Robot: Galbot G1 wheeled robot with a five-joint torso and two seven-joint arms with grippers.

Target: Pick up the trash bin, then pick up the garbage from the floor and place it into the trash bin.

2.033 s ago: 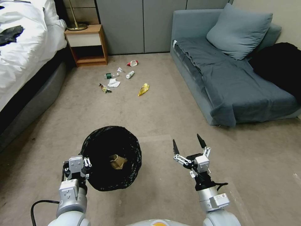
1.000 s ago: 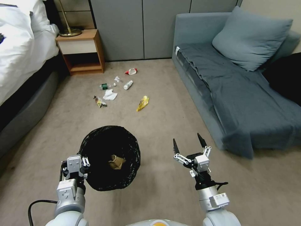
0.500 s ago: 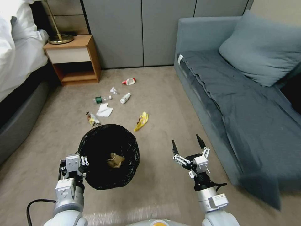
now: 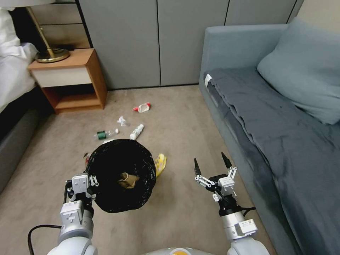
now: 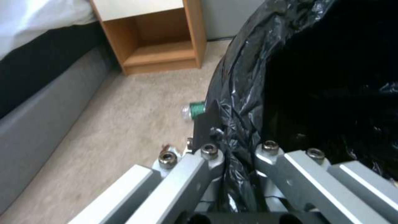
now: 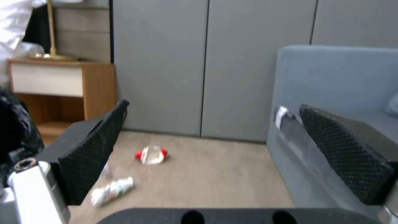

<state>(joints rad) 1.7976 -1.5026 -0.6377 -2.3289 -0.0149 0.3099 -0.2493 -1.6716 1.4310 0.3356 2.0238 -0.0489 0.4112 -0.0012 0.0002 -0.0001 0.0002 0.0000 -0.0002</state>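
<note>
My left gripper (image 4: pixel 91 184) is shut on the near-left rim of the trash bin (image 4: pixel 120 177), holding it above the floor (image 4: pixel 177 117); its black liner (image 5: pixel 248 93) is pinched between the fingers. A crumpled tan paper (image 4: pixel 128 180) lies inside. My right gripper (image 4: pixel 211 163) hangs open and empty to the right of the bin. Garbage lies ahead: a yellow wrapper (image 4: pixel 161 164) partly behind the bin, a small white bottle (image 4: pixel 136 131), a green-labelled bottle (image 4: pixel 102 134), a clear scrap (image 4: pixel 122 121) and a red-and-white packet (image 4: pixel 142 107). Between the open right fingers (image 6: pixel 93 155) I see the packet (image 6: pixel 151 154) and the white bottle (image 6: pixel 113 189).
A grey-blue sofa (image 4: pixel 276 134) with a pillow runs along the right. A wooden nightstand (image 4: pixel 69 81) with a brass lamp stands at the back left, beside a bed (image 4: pixel 14 81). Grey cabinet doors (image 4: pixel 156 42) close off the back. Open carpet lies between bin and sofa.
The whole view has shifted as I drove forward: the litter is nearer, and the held bin now covers the white tissue and part of the yellow wrapper. Both grippers keep their pose.
</note>
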